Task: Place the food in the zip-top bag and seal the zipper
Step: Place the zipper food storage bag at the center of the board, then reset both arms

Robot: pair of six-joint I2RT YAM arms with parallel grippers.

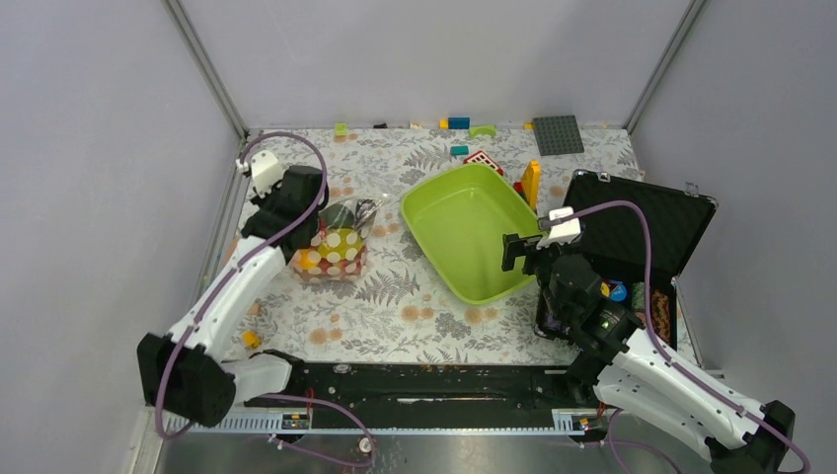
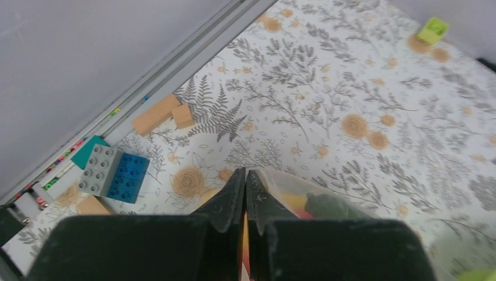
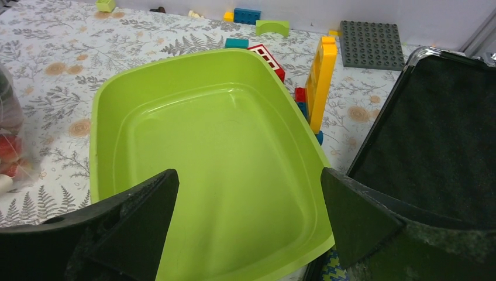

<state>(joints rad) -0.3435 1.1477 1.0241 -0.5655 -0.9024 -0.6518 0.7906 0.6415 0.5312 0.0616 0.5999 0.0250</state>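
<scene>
The clear, white-dotted zip-top plastic bag (image 1: 336, 249) lies on the floral cloth (image 1: 395, 316) left of the lime-green plastic tray (image 1: 464, 232). The small plastic toy food (image 1: 341, 241) is bunched inside it.

The main risk from here looks like a partial seal. The flimsy mouth is crumpled over the bulging pieces, so the zipper could close in one spot and gape elsewhere. The light bag could also drag along with the fingers instead of letting them slide.

The left gripper (image 2: 245, 175) has its jaws pressed together right at the bag's rim, but whether the zipper strip is caught between them cannot be told. That arm stretches forward from its near-left base, with the wrist bent down over the bag's far-left side.

The right gripper (image 3: 248, 225) hangs over the tray's near-right rim with jaws spread wide and empty. It is well apart from the bag, so nothing steadies the bag.
</scene>
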